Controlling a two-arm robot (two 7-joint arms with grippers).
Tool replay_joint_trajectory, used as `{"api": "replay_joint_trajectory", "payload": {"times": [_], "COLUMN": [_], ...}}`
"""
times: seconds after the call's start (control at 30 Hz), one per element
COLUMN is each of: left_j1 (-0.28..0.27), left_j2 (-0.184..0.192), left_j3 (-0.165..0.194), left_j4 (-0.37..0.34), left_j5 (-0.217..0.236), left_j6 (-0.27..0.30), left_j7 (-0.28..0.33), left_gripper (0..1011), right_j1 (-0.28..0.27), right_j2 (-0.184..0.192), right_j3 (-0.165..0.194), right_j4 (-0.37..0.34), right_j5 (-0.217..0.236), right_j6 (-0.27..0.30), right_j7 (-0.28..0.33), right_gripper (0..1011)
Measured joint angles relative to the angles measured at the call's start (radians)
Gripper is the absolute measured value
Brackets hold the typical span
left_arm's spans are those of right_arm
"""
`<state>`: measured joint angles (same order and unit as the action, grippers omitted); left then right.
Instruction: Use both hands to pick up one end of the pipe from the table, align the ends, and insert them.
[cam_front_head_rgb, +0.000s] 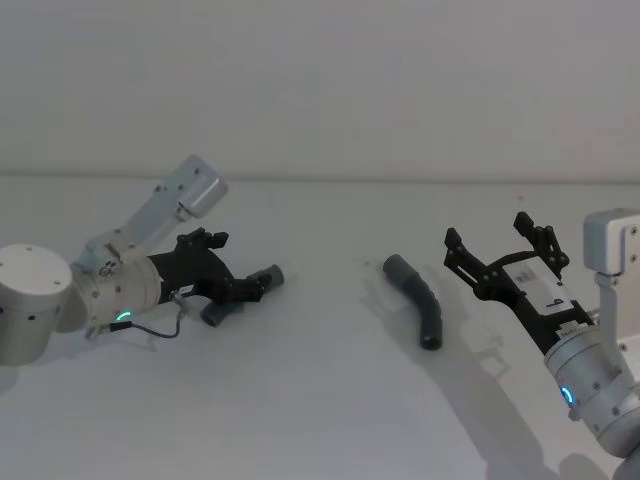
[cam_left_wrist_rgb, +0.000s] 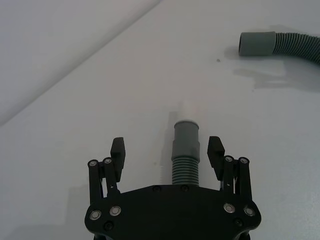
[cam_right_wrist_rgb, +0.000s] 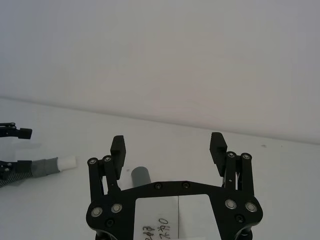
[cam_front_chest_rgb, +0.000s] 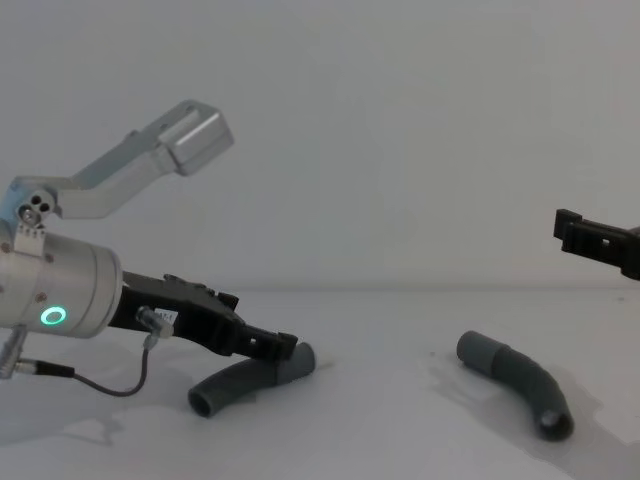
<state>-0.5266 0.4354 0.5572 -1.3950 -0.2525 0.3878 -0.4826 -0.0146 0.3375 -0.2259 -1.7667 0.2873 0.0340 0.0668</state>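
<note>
Two dark grey curved pipe pieces lie on the white table (cam_front_head_rgb: 320, 400). The left piece (cam_front_head_rgb: 268, 276) lies between the fingers of my left gripper (cam_front_head_rgb: 245, 290), which is low over the table and open. In the left wrist view its fingers (cam_left_wrist_rgb: 118, 150) stand clear on both sides of the ribbed pipe (cam_left_wrist_rgb: 186, 150), whose collar ends in a whitish tip (cam_left_wrist_rgb: 188, 107). The right piece (cam_front_head_rgb: 418, 300) lies free, socket collar (cam_left_wrist_rgb: 257, 44) toward the left piece. My right gripper (cam_front_head_rgb: 487, 232) hangs open to its right, above the table, holding nothing.
A plain pale wall (cam_front_head_rgb: 320, 90) rises behind the table's far edge. Bare table surface (cam_front_head_rgb: 330, 300) separates the two pipe pieces. A thin cable (cam_front_chest_rgb: 90, 378) loops below my left wrist.
</note>
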Motion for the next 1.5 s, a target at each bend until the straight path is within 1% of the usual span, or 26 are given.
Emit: {"api": "replay_joint_trajectory", "payload": {"times": [0.57, 1.43, 1.5], "left_j1": [-0.044, -0.075, -0.076], "left_j2": [-0.037, -0.06, -0.061], "left_j3": [0.021, 0.031, 0.031], "left_j4": [0.072, 0.125, 0.128], "left_j5": [0.012, 0.008, 0.007], "left_j6": [0.025, 0.067, 0.07], "left_j7": [-0.044, -0.062, -0.063], "left_gripper": [1001, 1000, 963], "right_j1": [0.0, 0.0, 0.0], "right_j2": [0.0, 0.0, 0.0], "right_j3": [0.0, 0.0, 0.0], "right_j4": [0.0, 0.0, 0.0], "right_j5": [0.0, 0.0, 0.0], "right_j6": [0.0, 0.0, 0.0], "right_j7": [0.0, 0.0, 0.0], "right_gripper": [1001, 1001, 1001]}}
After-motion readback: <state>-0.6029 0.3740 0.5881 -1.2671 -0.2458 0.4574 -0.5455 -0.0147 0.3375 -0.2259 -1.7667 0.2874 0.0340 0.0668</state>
